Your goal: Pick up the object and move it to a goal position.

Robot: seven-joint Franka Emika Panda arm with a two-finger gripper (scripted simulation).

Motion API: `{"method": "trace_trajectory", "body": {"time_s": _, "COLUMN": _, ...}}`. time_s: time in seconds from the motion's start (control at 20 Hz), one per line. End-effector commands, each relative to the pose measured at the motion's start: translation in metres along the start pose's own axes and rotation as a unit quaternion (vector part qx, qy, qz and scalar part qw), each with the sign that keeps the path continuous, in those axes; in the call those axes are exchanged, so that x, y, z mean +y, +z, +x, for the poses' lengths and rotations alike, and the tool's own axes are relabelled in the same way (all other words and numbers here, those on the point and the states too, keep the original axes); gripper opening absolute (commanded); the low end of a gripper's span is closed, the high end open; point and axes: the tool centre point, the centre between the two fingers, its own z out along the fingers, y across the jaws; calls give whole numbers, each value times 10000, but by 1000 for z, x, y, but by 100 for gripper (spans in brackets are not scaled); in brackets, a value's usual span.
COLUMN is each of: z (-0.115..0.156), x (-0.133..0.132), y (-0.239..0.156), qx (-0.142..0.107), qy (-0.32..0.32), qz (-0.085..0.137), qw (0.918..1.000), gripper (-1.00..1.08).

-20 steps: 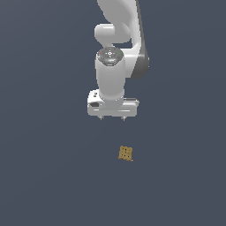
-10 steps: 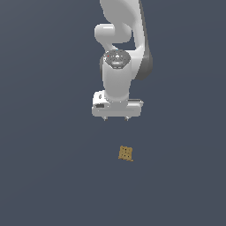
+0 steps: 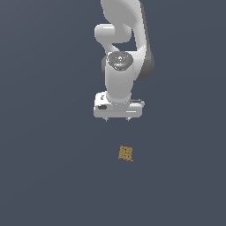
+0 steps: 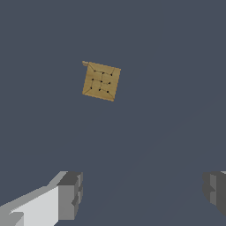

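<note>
Unmoved, the object (image 3: 126,153) lies flat on the grey floor (image 3: 44,176); the gripper (image 3: 117,119) has shifted slightly toward it.

Object: thin, stiff, light, cracker-like square, judged brittle; best pinched across two opposite edges. In the exterior view it sits at about five o'clock from the gripper, near but clear of it. In the wrist view the fingers (image 4: 70,194) stand wide apart, holding nothing.

white Panda arm's gripper (image 3: 117,119) – held above the floor | small tan-brown square gridded piece (image 3: 126,153) – seen lower, apart, untouched
</note>
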Motion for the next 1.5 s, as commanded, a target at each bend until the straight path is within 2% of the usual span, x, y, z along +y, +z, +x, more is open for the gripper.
{"method": "trace_trajectory", "body": {"time_s": 0.0, "z": 2, "x": -1, "y": 2, "qx": -1, "qy": -123, "qz": -8, "qw": 9999, "gripper": 100}}
{"method": "trace_trajectory", "body": {"time_s": 0.4, "z": 16, "x": -6, "y": 12, "qx": 0, "qy": -860, "qz": -49, "qw": 9963, "gripper": 100}}
{"method": "trace_trajectory", "body": {"time_s": 0.7, "z": 31, "x": -13, "y": 24, "qx": 0, "qy": -1712, "qz": -85, "qw": 9852, "gripper": 100}}
{"method": "trace_trajectory", "body": {"time_s": 1.05, "z": 49, "x": -21, "y": 40, "qx": 2, "qy": -2756, "qz": -113, "qw": 9612, "gripper": 100}}
{"method": "trace_trajectory", "body": {"time_s": 1.45, "z": 68, "x": -30, "y": 59, "qx": 14, "qy": -3891, "qz": -126, "qw": 9211, "gripper": 100}}
